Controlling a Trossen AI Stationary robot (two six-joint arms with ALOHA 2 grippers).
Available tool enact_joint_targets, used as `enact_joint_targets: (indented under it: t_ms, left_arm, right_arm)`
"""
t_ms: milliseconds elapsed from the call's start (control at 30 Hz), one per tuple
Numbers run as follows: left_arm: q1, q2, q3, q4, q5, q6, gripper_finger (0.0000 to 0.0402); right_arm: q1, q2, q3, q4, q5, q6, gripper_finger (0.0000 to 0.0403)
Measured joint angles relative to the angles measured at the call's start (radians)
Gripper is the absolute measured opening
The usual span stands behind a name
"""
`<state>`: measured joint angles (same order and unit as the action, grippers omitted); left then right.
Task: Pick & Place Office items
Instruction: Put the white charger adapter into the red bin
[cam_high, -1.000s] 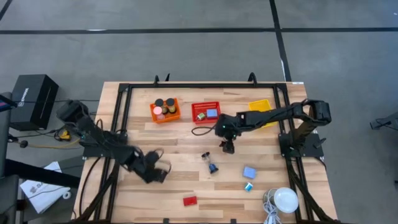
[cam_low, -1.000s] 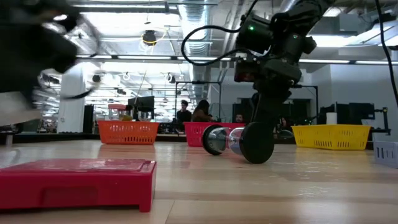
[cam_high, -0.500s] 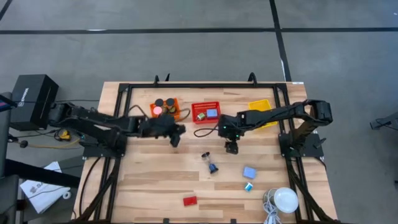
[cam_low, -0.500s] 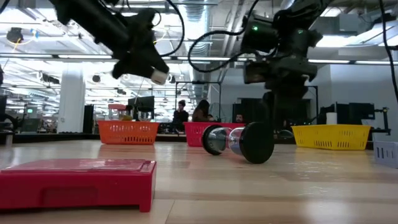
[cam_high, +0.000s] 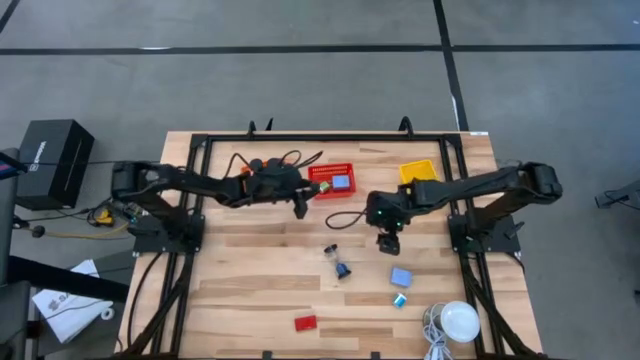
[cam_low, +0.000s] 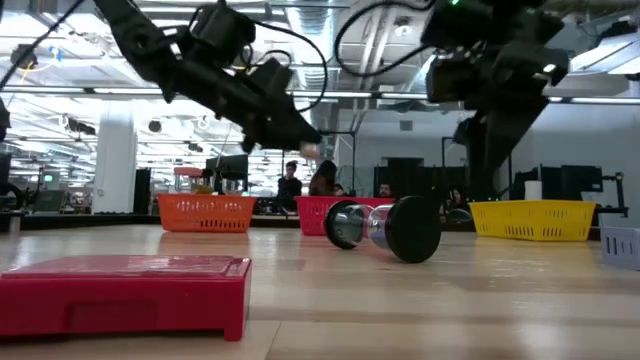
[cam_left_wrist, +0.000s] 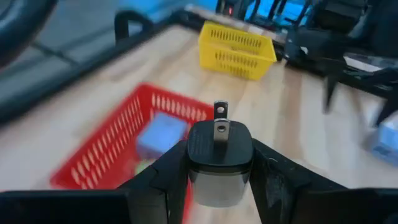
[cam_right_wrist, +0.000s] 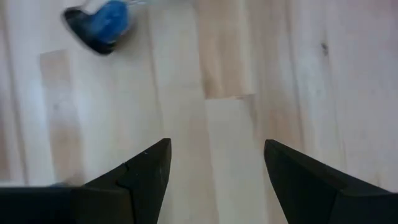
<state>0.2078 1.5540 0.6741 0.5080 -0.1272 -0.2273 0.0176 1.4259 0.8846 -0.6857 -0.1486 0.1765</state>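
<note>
Open-plan robotics lab: more rigs and seated people (cam_low: 292, 182) behind.

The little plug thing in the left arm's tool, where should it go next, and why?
Probably a short carry onward to above the red basket, then a drop. The left tool is shut on the plug adapter, held up in the air with its prongs pointing ahead. The red basket lies just ahead and already holds a blue block, so it looks like the nearest bin.

Three baskets (cam_high: 331, 180) in back row, dome (cam_high: 459, 322) front right corner
</note>
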Motion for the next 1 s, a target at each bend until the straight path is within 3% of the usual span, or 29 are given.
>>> enact_joint_targets:
  t_ms: [233, 433, 1000]
  left_arm:
    - [0.03, 0.117, 0.0, 0.114, -0.034, 0.161, 0.0136]
    - [0.042, 0.185, 0.0, 0.161, -0.039, 0.171, 0.014]
    - [0.075, 0.198, 0.0, 0.205, -0.064, 0.231, 0.0152]
  right_arm:
    - [0.072, -0.033, -0.009, 0.05, -0.001, 0.0, 0.0249]
    - [0.114, -0.017, -0.01, 0.054, -0.003, 0.004, 0.0249]
    - [0.126, 0.002, -0.01, 0.067, -0.003, 0.008, 0.0249]
